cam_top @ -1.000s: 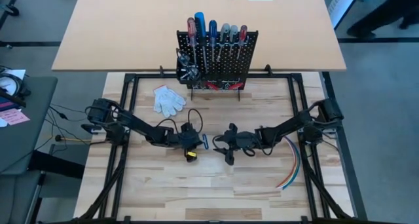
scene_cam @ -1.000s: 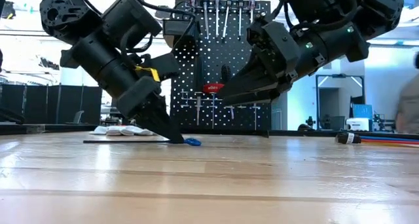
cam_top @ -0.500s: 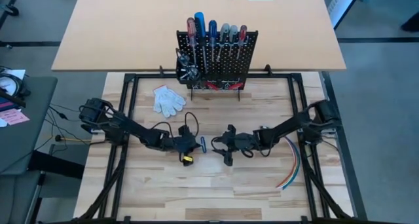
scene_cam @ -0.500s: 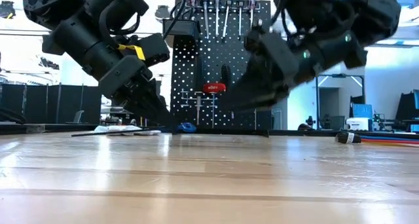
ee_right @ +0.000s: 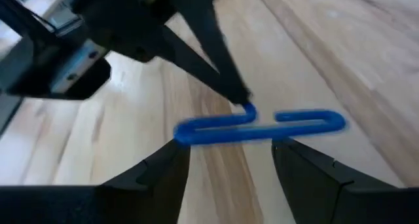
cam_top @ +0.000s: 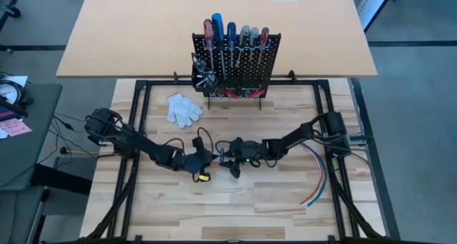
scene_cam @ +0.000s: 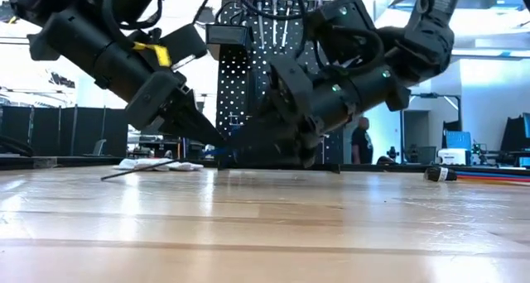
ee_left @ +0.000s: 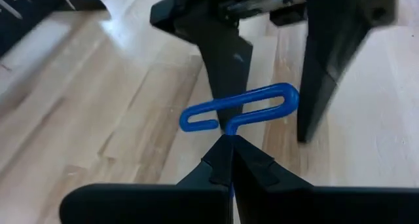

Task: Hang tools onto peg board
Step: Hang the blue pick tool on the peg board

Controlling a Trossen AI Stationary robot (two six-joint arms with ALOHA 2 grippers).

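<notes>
High view: the left hand [cam_top: 211, 157] and the right hand [cam_top: 227, 158] now meet near the middle of the table [cam_top: 278, 208], whereas a second ago they stood apart with the right hand farther to the right; the peg board [cam_top: 237, 64] stands upright at the far edge, tools [cam_top: 230, 36] already hung along its top, white gloves [cam_top: 184, 108] just beside it and coloured wires [cam_top: 318, 176] lying at the right. Low view: the right hand has dropped down close to the left hand [scene_cam: 199, 127] – both now sit low in front of the peg board [scene_cam: 240, 76]. Left wrist view: the left hand [ee_left: 226, 145], pressed together, pinches a hex key where its blue loop handle meets the shaft, the right hand's fingers [ee_left: 226, 60] beyond it. Right wrist view: the right hand [ee_right: 230, 145], spread wide, straddles the blue handle [ee_right: 258, 127] without gripping it – the left fingertips [ee_right: 229, 86] hold its curled end.
</notes>
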